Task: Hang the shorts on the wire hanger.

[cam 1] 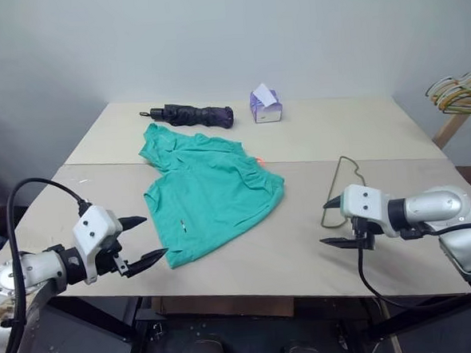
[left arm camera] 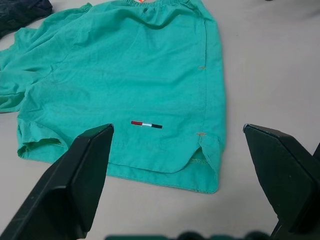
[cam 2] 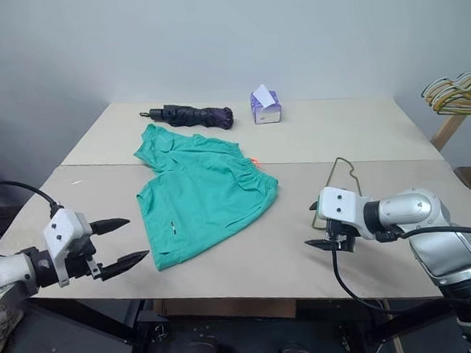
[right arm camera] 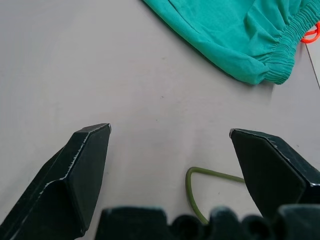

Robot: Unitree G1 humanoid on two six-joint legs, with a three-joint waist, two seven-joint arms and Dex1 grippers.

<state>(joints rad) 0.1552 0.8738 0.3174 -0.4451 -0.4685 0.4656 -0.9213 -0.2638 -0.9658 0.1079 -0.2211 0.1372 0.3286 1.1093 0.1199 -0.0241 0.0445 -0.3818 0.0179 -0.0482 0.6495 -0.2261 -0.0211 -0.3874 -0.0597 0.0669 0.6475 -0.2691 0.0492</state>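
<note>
Both arms are shown poised low over the table (cam 1: 313,140), nothing yet grasped. The left gripper (cam 1: 147,239) is spread fully wide and empty; the shorts (cam 1: 212,190) lie flat just ahead of its fingertips, the near hem with its small striped mark (left arm camera: 146,124) lying between the two fingers in the left wrist view. The right gripper (cam 1: 331,223) is likewise wide open and empty; the hanger (cam 1: 349,169) lies directly beneath and beyond it, a rounded corner of its frame bending under the fingers, with the gathered waistband and orange tag (right arm camera: 311,33) further ahead and to its left.

Risks, as judged from this layout: the thin wire lies flush on the table, so a closing grip may skid over it or push it away rather than lift it; a pinch on the shorts may catch only one layer of cloth, leaving the leg opening shut for threading.

Much of the hanger is hidden behind the right gripper and wrist, so its full outline cannot be traced. An umbrella (cam 1: 192,114) and a tissue box (cam 1: 265,107) lie well beyond both hands.
</note>
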